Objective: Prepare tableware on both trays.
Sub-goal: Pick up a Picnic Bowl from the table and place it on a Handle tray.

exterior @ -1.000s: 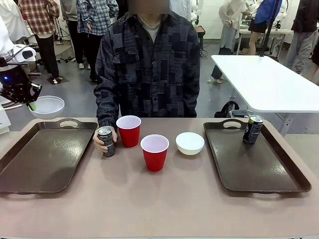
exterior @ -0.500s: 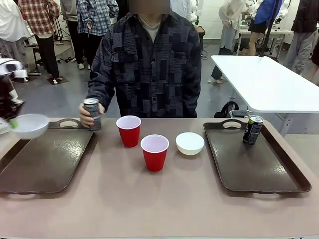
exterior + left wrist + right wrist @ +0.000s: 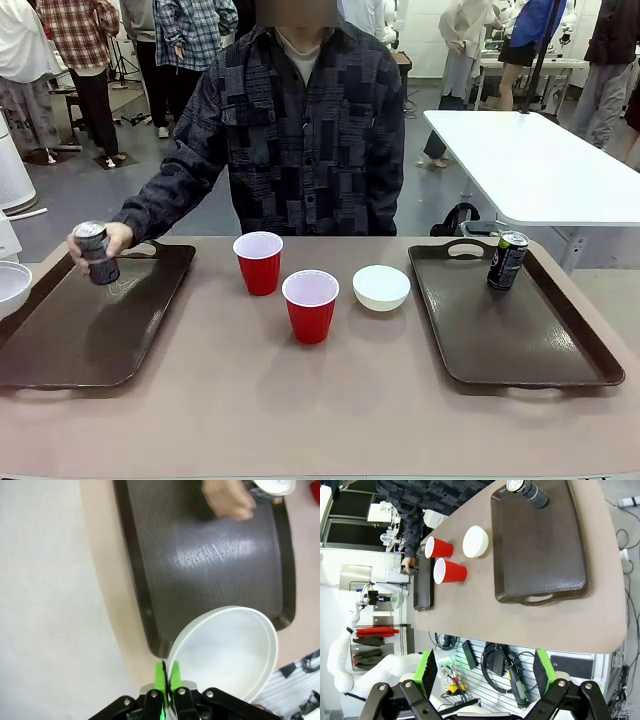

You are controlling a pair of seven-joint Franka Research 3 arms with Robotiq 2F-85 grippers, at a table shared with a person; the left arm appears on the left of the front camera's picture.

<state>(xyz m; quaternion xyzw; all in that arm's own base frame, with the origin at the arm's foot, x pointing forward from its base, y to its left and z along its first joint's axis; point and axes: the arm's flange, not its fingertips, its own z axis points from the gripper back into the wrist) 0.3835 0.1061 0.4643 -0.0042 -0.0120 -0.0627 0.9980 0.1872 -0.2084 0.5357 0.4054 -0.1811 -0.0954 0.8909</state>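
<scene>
Widest in the front view, a tan table, and across it a person in a dark patterned shirt. On the table, two large dark brown rectangular plastic trays with raised rims and cut-out handles, well apart: left tray and right tray. Between them on bare tabletop, a small round white bowl, then two red plastic cups with white insides, far cup and near cup, all upright and apart from one another. At the front view's left edge, a slice of a second white bowl, just beside the left tray's rim. Over that tray's far corner, the person's hand wrapped around a slim dark drink can, slightly tilted; cannot tell whether touching the tray. On the right tray's far corner, a second can, upright. From the left wrist view, the grip itself: left gripper, green fingers pinching the second white bowl's rim, bowl overlapping a tray corner. From the right wrist view, right gripper well back from the table, pads spread wide around nothing.
</scene>
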